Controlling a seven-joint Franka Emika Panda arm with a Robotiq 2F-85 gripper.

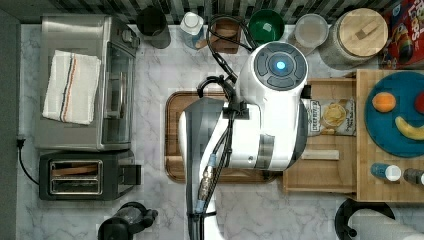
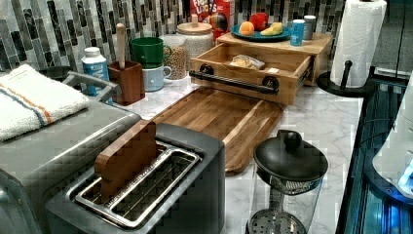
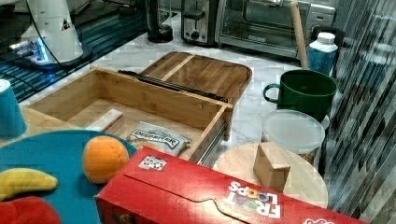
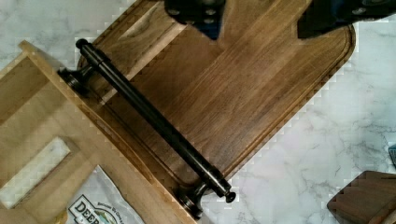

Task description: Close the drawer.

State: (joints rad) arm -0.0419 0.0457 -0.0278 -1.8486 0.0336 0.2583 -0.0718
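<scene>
Standing pulled well out from under the slab point(image 2: 311, 46), the drawer point(image 2: 253, 66) is showing a chip bag point(image 3: 159, 137) and a small block point(image 3: 106, 120) inside, its black handle point(image 4: 154, 120) lying just over the edge of the brown board point(image 2: 219, 117) on the marble counter point(image 1: 150, 200). Hovering above that board, the end effector point(image 4: 259, 21) is holding its two fingers apart with nothing between them, clear of the handle. The white arm point(image 1: 260, 120) is hanging over the board and drawer front in the top view.
</scene>
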